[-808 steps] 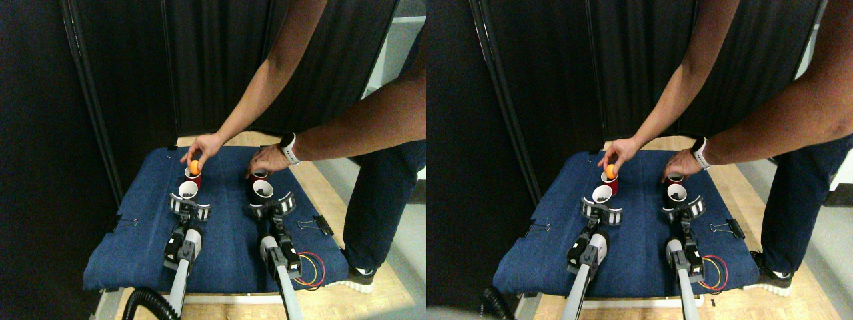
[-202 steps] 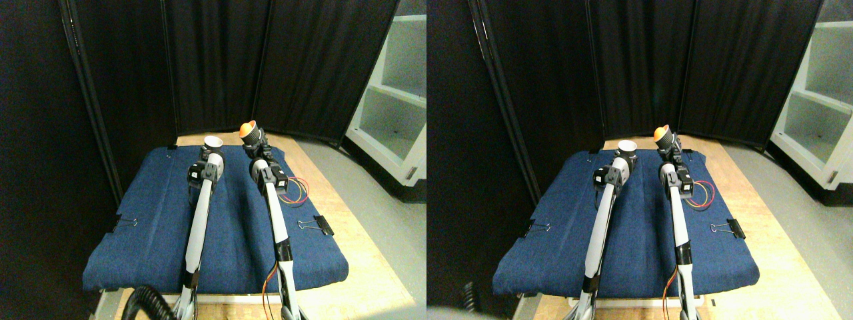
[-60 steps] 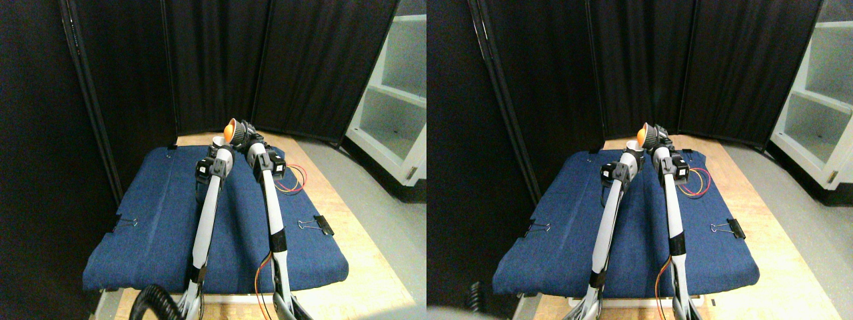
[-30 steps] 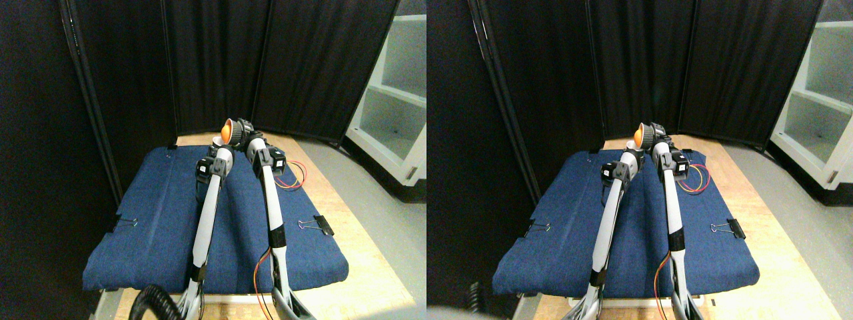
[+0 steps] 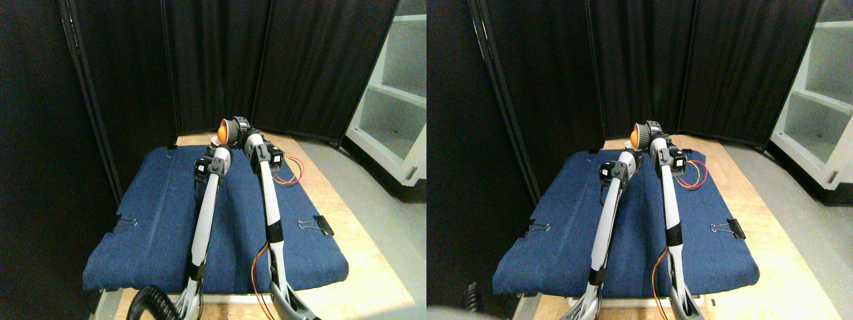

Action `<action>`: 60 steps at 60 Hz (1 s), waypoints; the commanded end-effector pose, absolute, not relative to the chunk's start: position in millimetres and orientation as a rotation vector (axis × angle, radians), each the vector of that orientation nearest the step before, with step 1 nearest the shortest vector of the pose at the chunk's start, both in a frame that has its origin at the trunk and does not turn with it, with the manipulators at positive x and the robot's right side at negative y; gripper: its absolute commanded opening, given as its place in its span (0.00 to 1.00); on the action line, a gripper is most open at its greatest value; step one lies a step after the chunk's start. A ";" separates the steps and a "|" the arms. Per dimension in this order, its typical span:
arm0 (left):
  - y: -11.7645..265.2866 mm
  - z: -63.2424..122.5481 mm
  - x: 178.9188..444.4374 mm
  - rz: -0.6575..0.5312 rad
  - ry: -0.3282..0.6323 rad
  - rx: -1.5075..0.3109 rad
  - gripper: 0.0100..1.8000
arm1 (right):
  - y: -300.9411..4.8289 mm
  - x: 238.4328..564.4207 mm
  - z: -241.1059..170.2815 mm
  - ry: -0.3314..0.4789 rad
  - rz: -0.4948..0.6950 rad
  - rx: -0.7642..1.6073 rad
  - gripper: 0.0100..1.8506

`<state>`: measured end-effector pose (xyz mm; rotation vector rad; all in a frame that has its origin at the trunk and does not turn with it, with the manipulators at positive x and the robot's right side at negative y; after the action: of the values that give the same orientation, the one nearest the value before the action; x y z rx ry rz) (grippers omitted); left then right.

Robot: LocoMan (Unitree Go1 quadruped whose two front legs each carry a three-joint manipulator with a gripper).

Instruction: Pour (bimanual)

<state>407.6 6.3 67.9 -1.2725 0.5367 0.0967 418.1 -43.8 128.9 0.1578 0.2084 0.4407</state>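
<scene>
Tipped further since half a second ago: dark cup (image 5: 232,131), orange ball (image 5: 222,133) at lip | aimed into left-held cup, hidden | jaws: cannot tell

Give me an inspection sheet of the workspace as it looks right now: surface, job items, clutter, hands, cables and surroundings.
Surface: blue cloth spread over a wooden table, held by a binder clip at its right edge.
Job's things: tipped cup raised over the far end, mouth turned left, orange ball at its rim; the receiving cup is hidden behind the arms.
Clutter: nothing seen.
Hands: right hand carries the tipped cup; left hand is just below it; too small to judge the grip.
Cables: coloured wires loop off the right arm; black corrugated hose at bottom left.
Surroundings: black curtains behind, white shelf unit to the right.
</scene>
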 end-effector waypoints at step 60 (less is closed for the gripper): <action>8.5 69.5 415.3 0.061 0.513 -1.292 0.18 | -38.8 432.7 129.2 0.150 0.470 0.016 0.17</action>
<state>410.5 11.0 62.1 -1.2722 0.5509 0.0861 431.4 -44.4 123.2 0.0482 0.1838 0.4398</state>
